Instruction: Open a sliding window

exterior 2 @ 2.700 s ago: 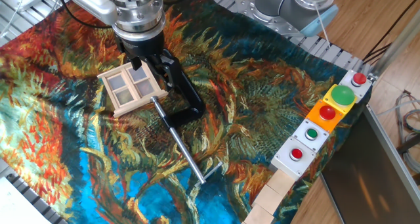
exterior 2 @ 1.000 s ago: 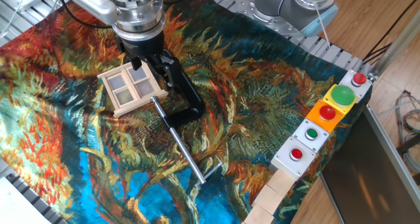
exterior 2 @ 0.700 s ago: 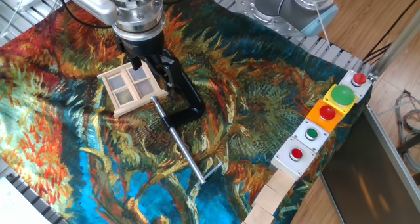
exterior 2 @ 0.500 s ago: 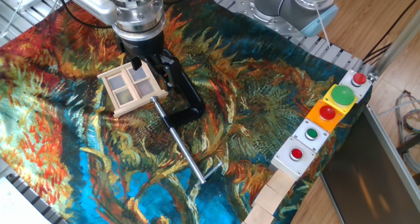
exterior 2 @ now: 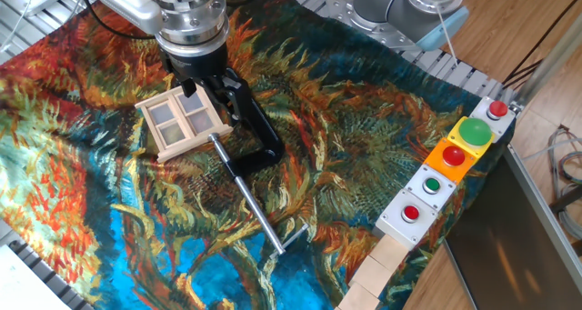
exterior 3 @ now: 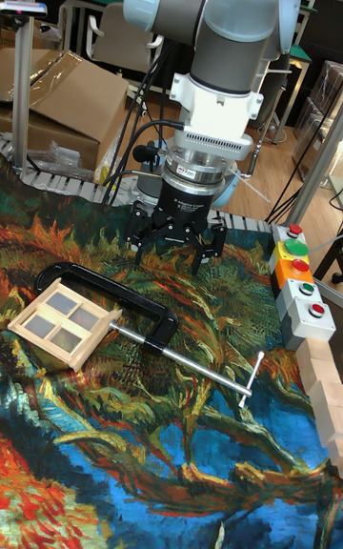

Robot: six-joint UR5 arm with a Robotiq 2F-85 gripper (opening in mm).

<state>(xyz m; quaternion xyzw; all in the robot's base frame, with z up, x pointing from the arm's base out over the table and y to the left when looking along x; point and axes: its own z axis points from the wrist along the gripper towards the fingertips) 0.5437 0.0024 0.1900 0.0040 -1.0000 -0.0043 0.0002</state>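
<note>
Fixed view: nothing is shifting since the earlier frames. The gripper (exterior 2: 197, 88) is still hovering by the far edge of the sliding window (exterior 2: 184, 121), fingers (exterior 3: 140, 240) spread, gripping nothing. The window is lying flat on the patterned cloth (exterior 2: 364, 155), touching the black C-clamp (exterior 2: 253, 121).

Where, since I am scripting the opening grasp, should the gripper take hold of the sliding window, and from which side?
Likely the middle crossbar of the sliding window, from straight above, with the open gripper astride it. It lies flat on the cloth, panes up, so its outer edges sit low, and the black C-clamp runs close along one side. Which part slides I cannot tell.
</note>
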